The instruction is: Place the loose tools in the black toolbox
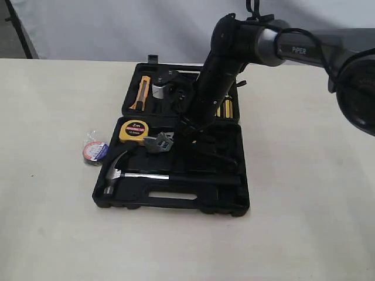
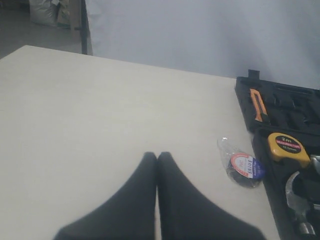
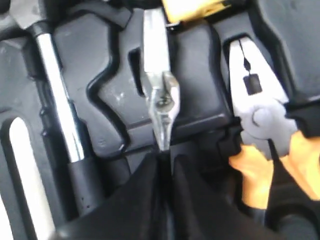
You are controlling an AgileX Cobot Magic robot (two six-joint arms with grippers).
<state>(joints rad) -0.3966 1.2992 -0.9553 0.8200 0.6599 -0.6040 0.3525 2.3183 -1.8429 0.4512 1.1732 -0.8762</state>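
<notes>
- Black left fingers (image 2: 154, 160) fill the bottom centre of the left wrist view. They are pressed tip to tip with nothing between them, above the bare cream worktop (image 2: 100, 110).
- Beyond them, at the lower right of that frame, a small dark tape roll (image 2: 245, 167) in clear wrap with a red-and-white label lies on the worktop. It is outside the large black moulded plastic toolbox (image 1: 176, 204), just beside its left edge.
- In the exterior view the toolbox lies open in two halves at the centre of the frame. A slot handle (image 1: 173, 195) runs along the bottom edge of the near half.
- A steel claw hammer with a black handle (image 1: 146, 175) lies across the near half in its recess, head at the left.
- Above the hammer, a silver adjustable wrench (image 1: 158, 142) rests over the near half. Its head is just beside a yellow tape measure (image 1: 133, 130) in that half's upper left corner; I cannot tell whether the wrench is seated in a recess.
- The right fingers (image 3: 150, 167), on a dark arm coming in from the upper right of the exterior frame, are narrow and pinch the wrench's tapered silver end.
- Orange-handled pliers (image 3: 260, 120) sit in a recess at the right of the right wrist frame.
- The far half holds an orange utility knife (image 1: 140, 93) at its left and yellow-handled tools (image 1: 225, 108) at its right.
</notes>
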